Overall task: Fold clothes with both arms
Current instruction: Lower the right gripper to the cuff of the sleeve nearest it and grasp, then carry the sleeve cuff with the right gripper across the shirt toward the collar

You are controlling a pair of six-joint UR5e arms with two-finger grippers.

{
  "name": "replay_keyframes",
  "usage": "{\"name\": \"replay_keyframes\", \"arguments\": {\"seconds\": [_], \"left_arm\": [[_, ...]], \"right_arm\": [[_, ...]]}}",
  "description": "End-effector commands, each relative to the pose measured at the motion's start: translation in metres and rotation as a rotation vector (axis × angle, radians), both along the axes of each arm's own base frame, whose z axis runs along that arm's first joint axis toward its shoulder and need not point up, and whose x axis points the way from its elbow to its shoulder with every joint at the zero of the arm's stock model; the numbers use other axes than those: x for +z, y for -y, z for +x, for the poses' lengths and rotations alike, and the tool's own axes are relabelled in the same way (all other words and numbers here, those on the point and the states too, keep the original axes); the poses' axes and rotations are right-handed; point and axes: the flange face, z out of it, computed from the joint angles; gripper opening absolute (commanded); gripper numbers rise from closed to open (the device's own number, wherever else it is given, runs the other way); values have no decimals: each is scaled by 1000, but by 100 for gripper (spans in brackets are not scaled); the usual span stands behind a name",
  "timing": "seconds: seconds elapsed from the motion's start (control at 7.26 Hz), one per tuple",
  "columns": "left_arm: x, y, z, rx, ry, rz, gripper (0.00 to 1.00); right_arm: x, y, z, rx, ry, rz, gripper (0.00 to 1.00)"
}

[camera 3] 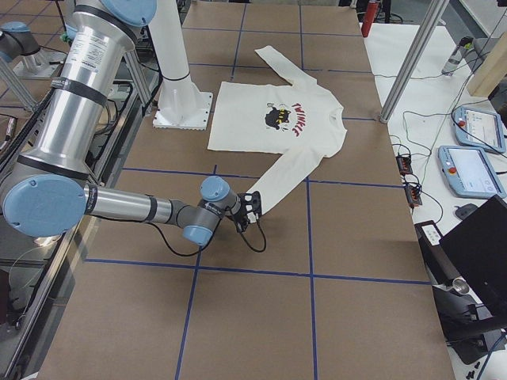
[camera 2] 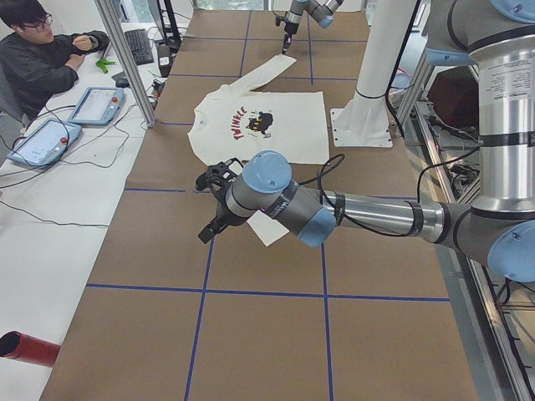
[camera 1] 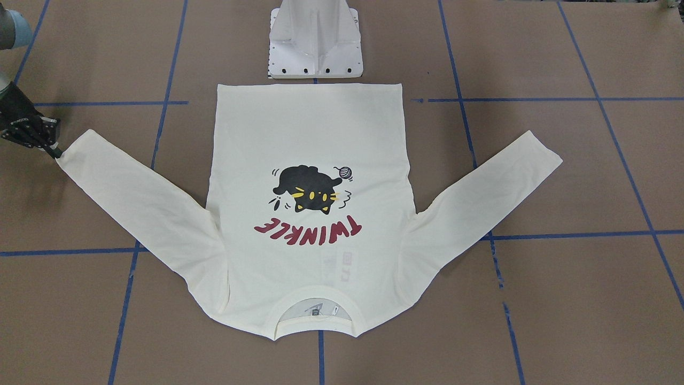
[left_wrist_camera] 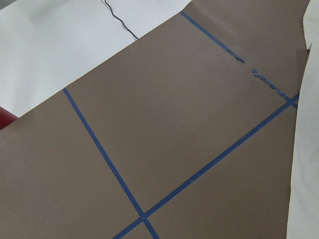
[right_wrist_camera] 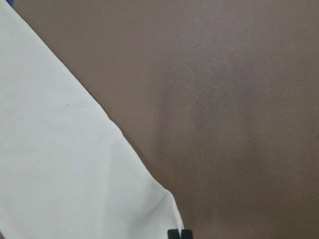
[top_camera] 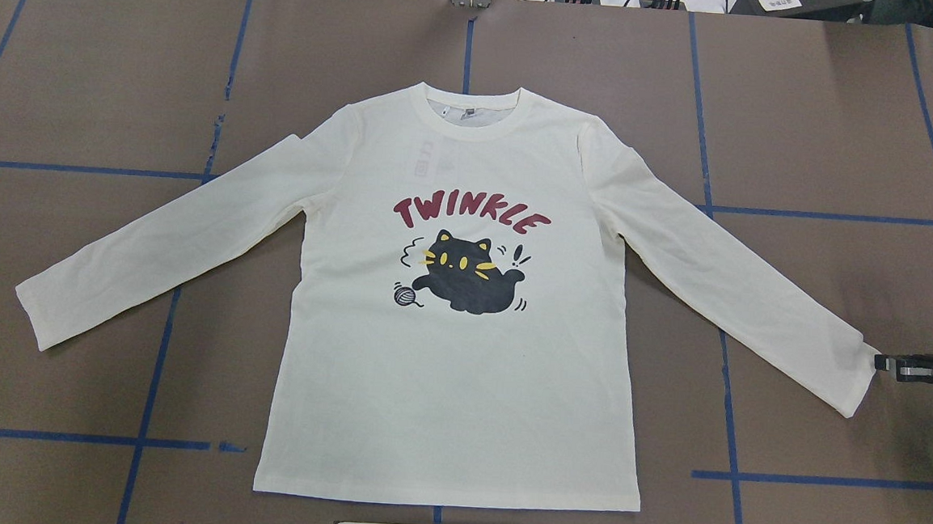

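Observation:
The cream shirt (top_camera: 455, 318) lies flat, print side up, with the black cat and red "TWINKLE" showing and both sleeves spread out. It also shows in the front view (camera 1: 312, 214). My right gripper (top_camera: 881, 363) is low at the right sleeve's cuff, fingers together on the cuff's edge. In the front view the right gripper (camera 1: 56, 154) is at the far left. A black fingertip (right_wrist_camera: 179, 234) meets the cuff corner. My left gripper (camera 2: 209, 221) shows only in the left side view, above the table near the left cuff (camera 2: 269, 230). It is open.
The white pedestal base (camera 1: 315, 45) stands just behind the shirt's hem. Blue tape lines cross the brown table paper (top_camera: 122, 71). An operator (camera 2: 46, 50) sits by tablets off the table's far side. A red cylinder (camera 2: 25, 347) lies off the table's left end.

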Motion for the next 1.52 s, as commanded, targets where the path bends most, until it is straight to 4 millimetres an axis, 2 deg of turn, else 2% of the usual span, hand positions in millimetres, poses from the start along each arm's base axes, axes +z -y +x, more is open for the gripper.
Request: {"name": "replay_keyframes", "arguments": {"seconds": [0.0, 0.28, 0.41, 0.55, 0.69, 0.83, 0.96, 1.1, 1.24, 1.38], "left_arm": [[-1, 0, 0, 0, 0, 1, 99], [1, -1, 0, 0, 0, -2, 99], [1, -1, 0, 0, 0, -2, 99], [1, 0, 0, 0, 0, -3, 99], [2, -1, 0, 0, 0, -5, 99], [1, -2, -1, -2, 0, -3, 99], [1, -2, 0, -1, -1, -3, 99], [2, -2, -1, -2, -1, -6, 99], [4, -2, -1, -2, 0, -9, 99], [4, -2, -1, -4, -1, -10, 99]], "right_arm": [[-24, 6, -4, 5, -3, 1, 0], [-77, 18, -10, 28, -69, -45, 0], [-112, 29, -20, 41, -87, -49, 0], [-143, 53, -36, 83, -136, -48, 0], [-174, 79, -62, 97, -162, -68, 0], [-224, 115, -101, 111, -200, -90, 0], [-289, 145, -131, 119, -249, -122, 0], [-368, 165, -154, 120, -278, -146, 0], [-431, 178, -162, 126, -284, -152, 0], [-475, 184, -162, 140, -234, -106, 0]]}}
